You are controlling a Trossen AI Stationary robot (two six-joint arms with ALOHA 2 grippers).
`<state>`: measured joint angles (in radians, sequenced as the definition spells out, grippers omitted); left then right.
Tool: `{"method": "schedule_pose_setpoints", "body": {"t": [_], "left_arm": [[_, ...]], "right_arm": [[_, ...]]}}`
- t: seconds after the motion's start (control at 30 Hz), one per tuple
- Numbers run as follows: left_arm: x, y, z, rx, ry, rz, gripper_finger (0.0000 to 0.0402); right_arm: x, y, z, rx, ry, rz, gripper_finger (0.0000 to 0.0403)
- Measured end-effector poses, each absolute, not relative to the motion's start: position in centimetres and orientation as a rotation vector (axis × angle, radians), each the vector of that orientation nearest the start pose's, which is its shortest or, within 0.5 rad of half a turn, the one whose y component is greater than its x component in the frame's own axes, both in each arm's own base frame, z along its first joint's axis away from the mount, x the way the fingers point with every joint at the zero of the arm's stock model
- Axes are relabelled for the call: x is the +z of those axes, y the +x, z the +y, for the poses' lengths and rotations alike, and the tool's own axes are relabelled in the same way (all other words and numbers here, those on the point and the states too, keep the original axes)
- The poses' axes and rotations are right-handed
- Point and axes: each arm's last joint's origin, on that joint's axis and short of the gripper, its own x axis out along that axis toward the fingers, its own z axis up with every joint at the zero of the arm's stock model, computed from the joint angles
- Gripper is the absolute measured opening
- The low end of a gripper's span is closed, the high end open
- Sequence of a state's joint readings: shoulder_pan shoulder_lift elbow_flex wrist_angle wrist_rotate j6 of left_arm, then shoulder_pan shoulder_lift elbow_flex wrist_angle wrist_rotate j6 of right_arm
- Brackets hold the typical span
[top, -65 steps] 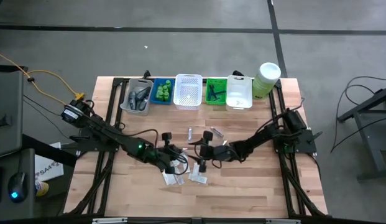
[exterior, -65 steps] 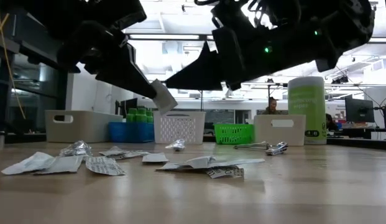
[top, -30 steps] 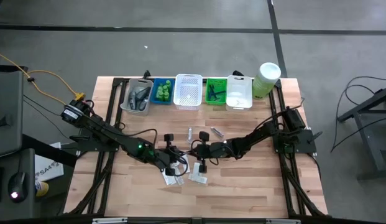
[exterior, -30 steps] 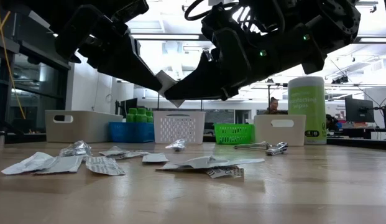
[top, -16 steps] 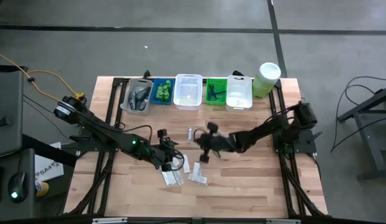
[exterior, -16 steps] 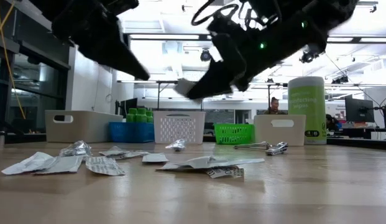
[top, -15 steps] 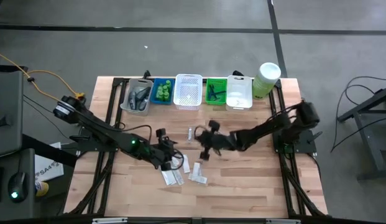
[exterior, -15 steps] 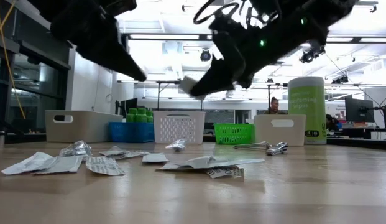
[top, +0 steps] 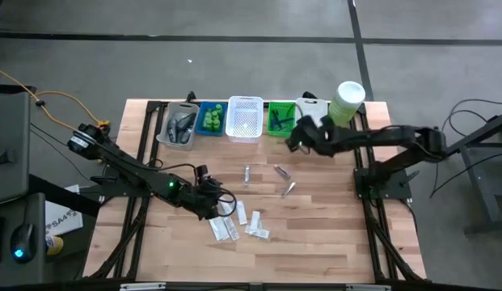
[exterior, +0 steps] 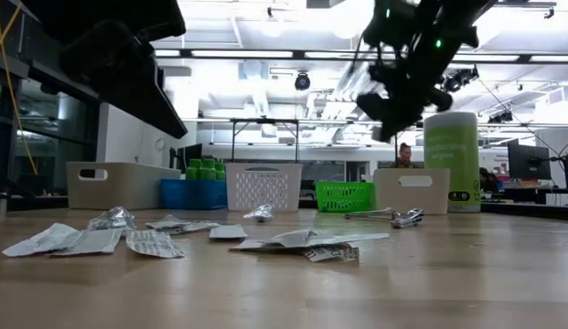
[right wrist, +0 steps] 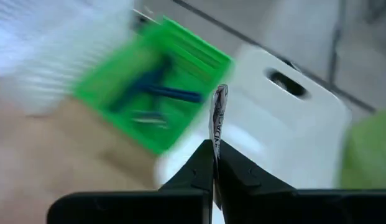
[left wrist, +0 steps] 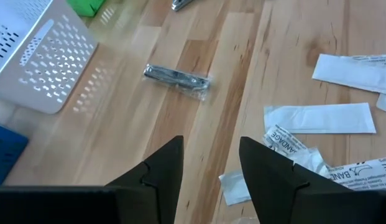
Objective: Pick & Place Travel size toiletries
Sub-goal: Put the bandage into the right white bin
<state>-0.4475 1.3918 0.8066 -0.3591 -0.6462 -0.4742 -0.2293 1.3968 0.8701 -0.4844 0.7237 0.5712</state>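
Since a second ago your right gripper (top: 294, 139) has carried the sachet (right wrist: 217, 115), taken over from the left gripper (top: 225, 200), away from mid-table to the white basket (top: 313, 123) in the back row, while the left one has parted its fingers and pulled back.

Your two arms are black all over, built from slim straight links joined by thicker rounded joints. The left arm (top: 129, 170) carries a small green light partway along it, and thin black cables loop loosely beside its wrist. The right arm (top: 380, 137) shows a green light too, seen from the low view, with black cable curling off its upper part. Each arm stands on a black frame of bars at its side of the worktop. The left end effector (left wrist: 208, 168) has two flat, matte black fingers that taper to blunt wedge tips. The right end effector (right wrist: 215, 163) has the same dark wedge fingers.
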Motion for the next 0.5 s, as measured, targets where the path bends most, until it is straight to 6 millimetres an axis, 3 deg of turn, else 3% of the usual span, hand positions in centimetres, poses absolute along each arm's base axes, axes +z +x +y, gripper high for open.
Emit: {"method": "schedule_pose_setpoints", "body": {"t": [0.23,0.37,0.5], "left_arm": [[20.4,24.5,-9.9,0.363,0.037,0.734,0.0154],[20.5,24.6,-9.9,0.355,0.029,0.732,0.0154],[20.5,24.6,-9.9,0.342,0.021,0.736,0.0154]], "right_arm": [[19.9,23.3,-13.1,-1.222,0.356,0.856,0.0003],[19.4,22.6,-14.4,-1.25,0.401,0.883,0.001],[19.2,22.5,-14.8,-1.234,0.436,0.89,0.0042]]}}
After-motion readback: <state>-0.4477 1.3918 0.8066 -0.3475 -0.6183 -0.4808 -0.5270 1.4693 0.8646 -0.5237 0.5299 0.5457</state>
